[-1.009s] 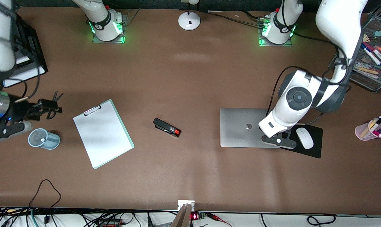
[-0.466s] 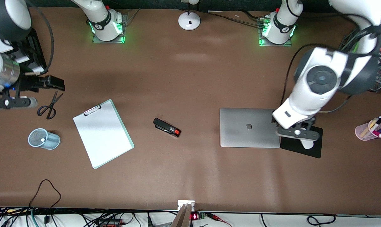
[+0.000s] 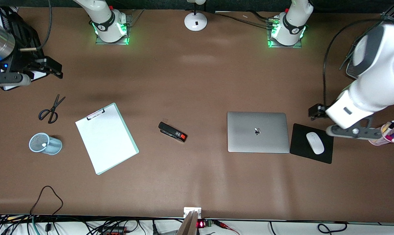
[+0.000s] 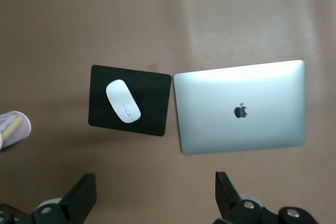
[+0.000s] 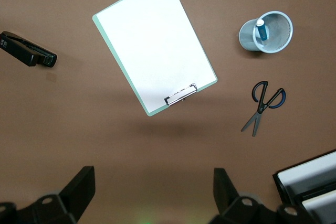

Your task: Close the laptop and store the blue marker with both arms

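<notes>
The laptop (image 3: 257,131) lies closed on the table, lid up with the dark logo showing; it also shows in the left wrist view (image 4: 241,107). The blue marker (image 5: 261,29) stands in a blue mesh cup (image 5: 278,38) with its pale cap up; in the front view the cup (image 3: 52,146) sits near the right arm's end. My left gripper (image 3: 316,111) hangs open and empty above the table beside the mouse pad; its fingers (image 4: 84,195) frame bare table. My right gripper (image 3: 52,67) hangs open and empty high over the table's end, apart from the cup.
A clipboard (image 3: 106,138), scissors (image 3: 51,108) and a black-and-red stapler (image 3: 172,132) lie mid-table. A white mouse (image 3: 315,142) sits on the black mouse pad (image 3: 298,147). A pink cup of pens (image 3: 384,134) stands by the left hand. A lamp base (image 3: 195,21) stands between the robots' bases.
My left gripper has risen off the laptop and swung toward the left arm's end, past the mouse pad. My right gripper has moved away from the mesh cup toward the robots' side.
</notes>
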Available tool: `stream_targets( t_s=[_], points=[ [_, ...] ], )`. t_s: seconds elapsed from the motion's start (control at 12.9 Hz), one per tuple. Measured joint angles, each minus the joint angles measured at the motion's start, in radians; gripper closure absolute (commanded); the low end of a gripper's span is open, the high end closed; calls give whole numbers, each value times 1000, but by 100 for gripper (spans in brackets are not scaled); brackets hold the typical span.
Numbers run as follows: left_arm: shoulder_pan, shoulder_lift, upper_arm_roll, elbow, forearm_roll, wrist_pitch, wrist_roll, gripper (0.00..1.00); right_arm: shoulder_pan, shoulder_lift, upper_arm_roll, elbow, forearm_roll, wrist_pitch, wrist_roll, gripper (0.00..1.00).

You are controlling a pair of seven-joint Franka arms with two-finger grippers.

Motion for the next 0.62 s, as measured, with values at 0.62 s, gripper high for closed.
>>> stream_targets(
  t_s=[0.62],
  points=[
    [-132,-324,302,-354,-147,113,114,0,-1,-123,-5,-139,0,93,2,0]
  ],
)
